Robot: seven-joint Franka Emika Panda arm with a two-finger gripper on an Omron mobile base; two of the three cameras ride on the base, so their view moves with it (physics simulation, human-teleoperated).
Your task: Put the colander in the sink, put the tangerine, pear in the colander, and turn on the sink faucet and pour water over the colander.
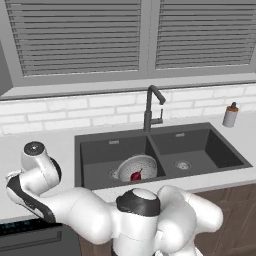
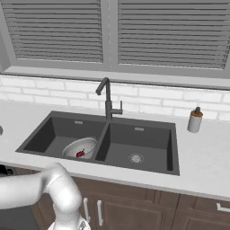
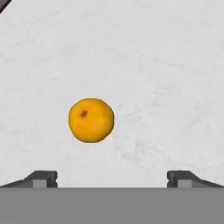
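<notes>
The silvery colander (image 1: 137, 167) (image 2: 80, 147) sits in the left basin of the dark sink (image 1: 200, 150) (image 2: 148, 139), with the dark red pear (image 1: 136, 175) (image 2: 81, 153) lying inside it. The dark faucet (image 1: 151, 106) (image 2: 107, 96) stands behind the divider between the basins, and no water shows at its spout. In the hand view the orange tangerine (image 3: 91, 120) rests on pale counter, ahead of my open gripper (image 3: 112, 177) and a little left of its centre line. Nothing is between the fingertips (image 3: 43, 178). My arm reaches far left over the counter in the left base view.
A white soap dispenser (image 1: 230, 115) (image 2: 195, 120) stands on the counter right of the sink. A tiled backsplash and shuttered windows rise behind. Dark wood cabinet fronts (image 2: 134, 206) run below the counter edge. A dark appliance top (image 1: 25, 227) lies at lower left.
</notes>
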